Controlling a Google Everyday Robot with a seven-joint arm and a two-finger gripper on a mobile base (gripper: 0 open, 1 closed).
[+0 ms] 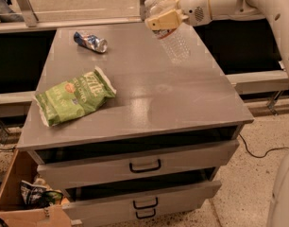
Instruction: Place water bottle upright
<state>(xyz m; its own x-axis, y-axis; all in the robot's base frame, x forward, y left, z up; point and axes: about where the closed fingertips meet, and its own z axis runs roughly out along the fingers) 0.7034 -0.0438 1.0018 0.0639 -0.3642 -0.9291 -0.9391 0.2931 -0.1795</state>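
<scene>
The end effector point(164, 19) grips the water bottle point(177, 44), tilted, over the back of the surface point(182, 103). A chip bag point(73, 97) and a can point(90, 40) lie apart.

warm dim | tabletop point(182, 103) sheen | water bottle point(175, 43) glints in gripper point(164, 20), rear right
</scene>
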